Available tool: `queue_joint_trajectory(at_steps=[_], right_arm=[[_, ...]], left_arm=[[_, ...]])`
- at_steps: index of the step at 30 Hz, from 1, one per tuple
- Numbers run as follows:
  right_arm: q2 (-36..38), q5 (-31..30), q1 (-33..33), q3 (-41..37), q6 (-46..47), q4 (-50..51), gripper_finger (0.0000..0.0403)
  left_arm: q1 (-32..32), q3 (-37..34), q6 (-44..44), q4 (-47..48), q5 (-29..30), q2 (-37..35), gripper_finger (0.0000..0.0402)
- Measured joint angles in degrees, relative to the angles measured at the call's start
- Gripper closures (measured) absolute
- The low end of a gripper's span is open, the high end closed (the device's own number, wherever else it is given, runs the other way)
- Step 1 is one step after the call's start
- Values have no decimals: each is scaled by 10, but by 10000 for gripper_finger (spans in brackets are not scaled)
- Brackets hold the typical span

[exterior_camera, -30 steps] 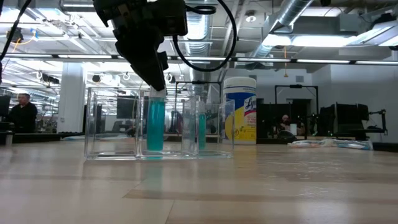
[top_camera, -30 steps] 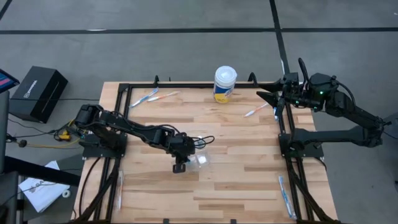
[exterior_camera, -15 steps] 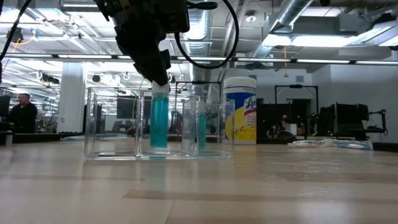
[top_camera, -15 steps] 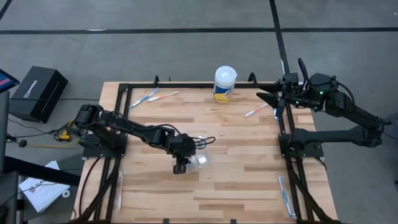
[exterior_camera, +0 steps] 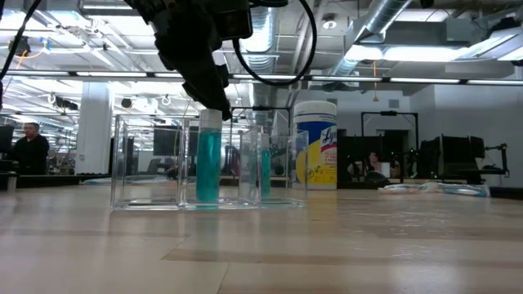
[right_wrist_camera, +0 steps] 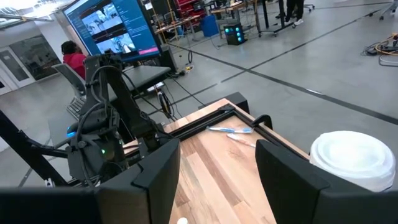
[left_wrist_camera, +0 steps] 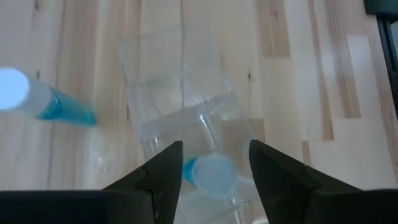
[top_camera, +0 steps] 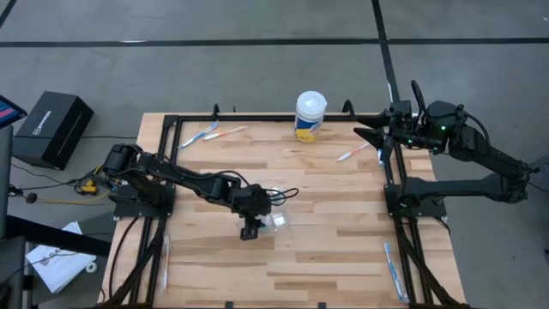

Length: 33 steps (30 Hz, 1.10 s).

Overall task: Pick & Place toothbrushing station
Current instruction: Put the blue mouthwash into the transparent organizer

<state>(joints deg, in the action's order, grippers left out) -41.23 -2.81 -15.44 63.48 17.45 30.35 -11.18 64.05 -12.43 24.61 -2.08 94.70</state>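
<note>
A clear acrylic organizer [top_camera: 274,221] [exterior_camera: 147,163] stands mid-table. A teal toothpaste tube [exterior_camera: 207,163] with a white cap [left_wrist_camera: 212,177] stands upright in one of its compartments. My left gripper [left_wrist_camera: 214,168] [top_camera: 250,230] slants down over it and is open, a finger on either side of the cap with a gap on both sides. A second teal tube [left_wrist_camera: 37,102] [exterior_camera: 264,167] shows nearby; whether it is inside the organizer I cannot tell. My right gripper [top_camera: 371,135] [right_wrist_camera: 217,180] waits open, raised at the table's far right.
A wipes canister [top_camera: 310,116] stands at the far edge. Toothbrushes [top_camera: 210,133] lie at the far left and another one [top_camera: 353,153] at the far right. A packaged item [top_camera: 393,270] lies along the near right rail. A person [exterior_camera: 31,147] sits in the room behind.
My left gripper has opened and let go of the teal tube's cap end, staying in place above it. The tube has stayed standing in the organizer, shifted slightly.
</note>
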Motion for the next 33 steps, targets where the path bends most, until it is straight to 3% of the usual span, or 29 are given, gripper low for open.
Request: queue_joint_trajectory(at_steps=[8, 13, 17, 21, 24, 28, 33], right_arm=[[0, 0, 0, 0, -8, -40, 202], [0, 5, 0, 0, -10, -58, 202], [-21, 50, 1, 1, 6, -65, 202], [-122, 92, 22, 6, 2, -74, 202], [-219, 132, 41, 52, -33, -56, 202], [-366, 188, 59, 183, -120, 46, 202], [-544, 195, 76, 401, -260, 277, 202]], left_arm=[[14, 0, 0, -70, 37, -51, 211], [54, 0, -19, -114, 90, -140, 210], [87, 1, -30, -131, 148, -228, 212], [119, 1, -29, -131, 181, -297, 215], [136, 1, -22, -131, 190, -332, 215], [144, 1, -16, -121, 201, -350, 215], [144, 0, -16, -78, 201, -342, 215]])
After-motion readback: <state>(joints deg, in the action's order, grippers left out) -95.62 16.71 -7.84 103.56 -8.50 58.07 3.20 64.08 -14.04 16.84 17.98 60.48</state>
